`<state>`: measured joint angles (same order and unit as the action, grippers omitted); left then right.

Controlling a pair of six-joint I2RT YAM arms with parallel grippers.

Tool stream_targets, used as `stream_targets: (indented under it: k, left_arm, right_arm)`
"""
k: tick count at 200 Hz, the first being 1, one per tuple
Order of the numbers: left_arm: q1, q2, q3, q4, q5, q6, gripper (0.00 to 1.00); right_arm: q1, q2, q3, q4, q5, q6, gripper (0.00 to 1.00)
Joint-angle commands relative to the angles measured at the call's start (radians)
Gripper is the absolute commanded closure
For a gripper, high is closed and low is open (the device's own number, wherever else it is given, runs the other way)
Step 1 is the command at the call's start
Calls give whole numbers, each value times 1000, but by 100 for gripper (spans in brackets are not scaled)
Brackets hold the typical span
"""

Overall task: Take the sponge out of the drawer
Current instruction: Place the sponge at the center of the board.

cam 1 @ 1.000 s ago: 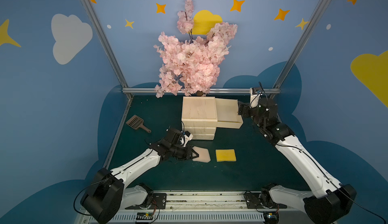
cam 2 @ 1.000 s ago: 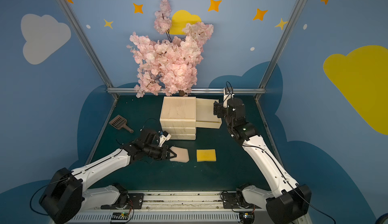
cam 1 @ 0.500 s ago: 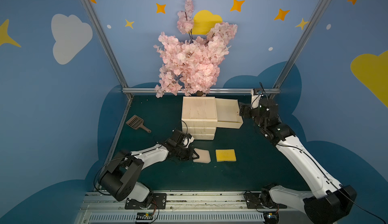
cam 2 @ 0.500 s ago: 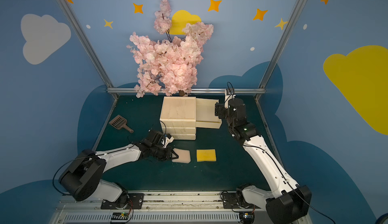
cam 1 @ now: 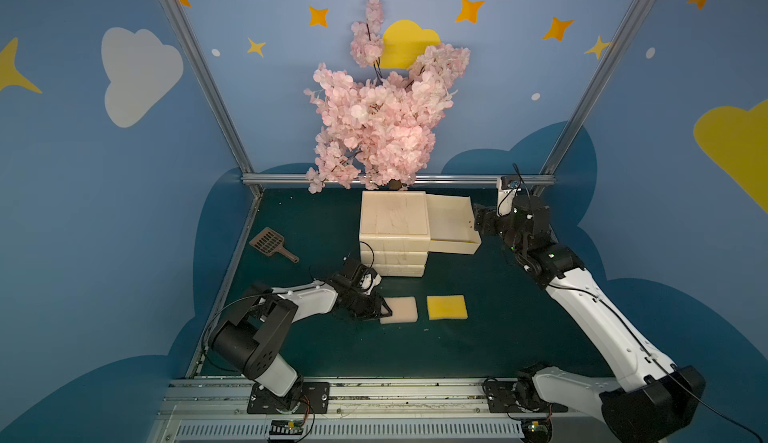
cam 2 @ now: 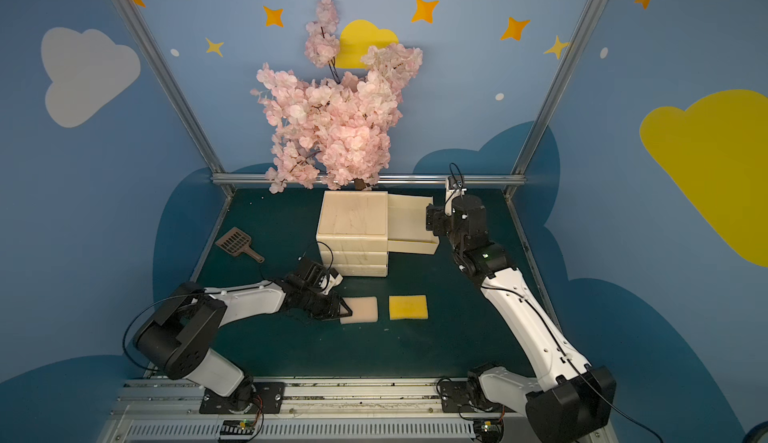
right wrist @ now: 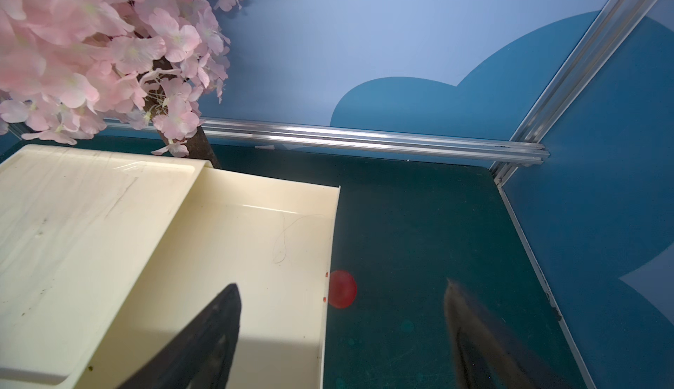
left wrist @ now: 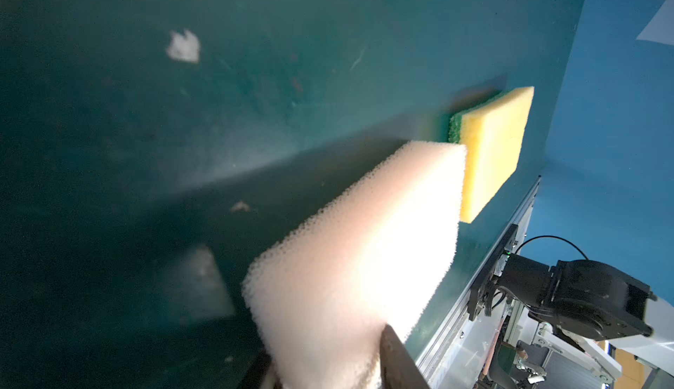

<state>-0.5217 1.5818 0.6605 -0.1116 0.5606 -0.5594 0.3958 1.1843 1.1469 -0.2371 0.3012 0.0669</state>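
A pale pink sponge (cam 1: 401,310) (cam 2: 361,309) is held just above the green mat in front of the cream cabinet (cam 1: 394,229). A yellow sponge (cam 1: 446,307) (left wrist: 488,150) lies just to its right. My left gripper (cam 1: 384,310) (left wrist: 324,345) is low at the pink sponge's (left wrist: 364,259) left end. Its jaws are closed on that end. The top drawer (cam 1: 455,247) is pulled out to the right and shows nothing inside. My right gripper (cam 1: 478,223) (right wrist: 343,332) stands open astride the drawer's end wall (right wrist: 330,241), near a red knob (right wrist: 341,288).
A brown slotted scoop (cam 1: 272,243) lies at the mat's left. A pink blossom tree (cam 1: 386,117) rises behind the cabinet. Metal frame rails (cam 1: 399,179) border the mat at the back and sides. The right arm's base (left wrist: 565,296) sits on the front rail.
The left jaws still grip the pink sponge. The pink sponge, bent up before, is now held level just above the mat. The left arm's elbow has swung inward. The right arm has hardly moved.
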Motion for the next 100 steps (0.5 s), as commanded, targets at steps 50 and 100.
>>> stream_targets:
  k: [50,100]
  left_arm:
    - [15,-38,38,-88,-65,41,33]
    - [16,-185,111,-278,-168,127,12]
  right_arm:
    - [-6,30,12,-17,-20,2,14]
    - [-14,48,41,-62,-20,1,13]
